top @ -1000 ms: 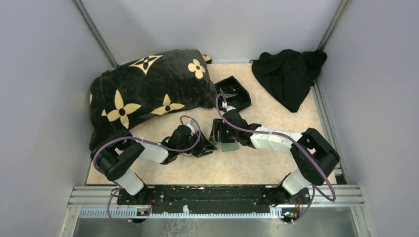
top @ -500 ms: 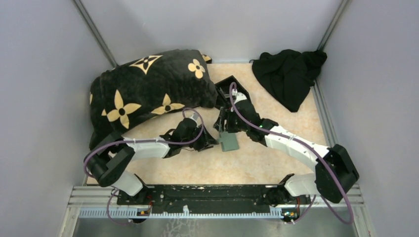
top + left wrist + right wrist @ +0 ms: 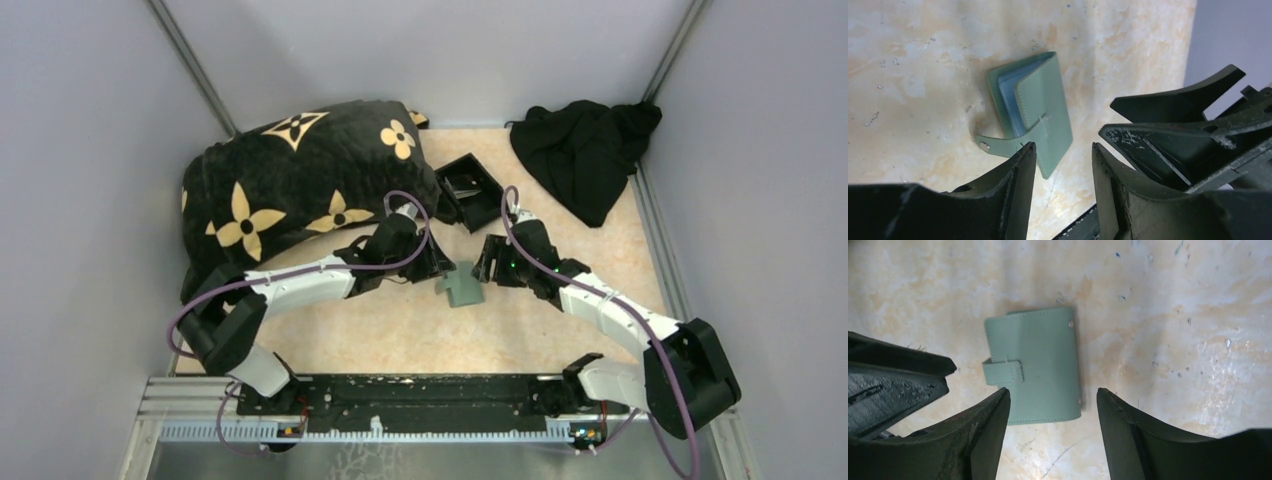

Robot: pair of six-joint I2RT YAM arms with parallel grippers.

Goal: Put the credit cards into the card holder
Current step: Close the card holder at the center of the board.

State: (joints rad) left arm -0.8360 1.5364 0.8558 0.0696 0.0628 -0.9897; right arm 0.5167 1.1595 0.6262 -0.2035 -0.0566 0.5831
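At the middle of the bench point(image 3: 400, 335) lies the card holder point(image 3: 462, 288), its strap unfastened. The left gripper point(image 3: 436, 262) and right gripper point(image 3: 488, 262) hover just beside it, one on each side, fingers partly open and holding nothing. Farther back are a black box point(image 3: 470, 186), a pillow point(image 3: 290, 180) in the far-left corner and a dark cloth point(image 3: 585, 150) in the far-right corner.

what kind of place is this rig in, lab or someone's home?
Probably a lab data-collection booth: plain grey walls on aluminium posts, a mounting rail at the near edge, staged props like the card holder and a patterned cushion.

Marbled table point(image 3: 400, 335), card holder point(image 3: 462, 288), cushion point(image 3: 290, 190), box point(image 3: 472, 190), cloth point(image 3: 585, 150)
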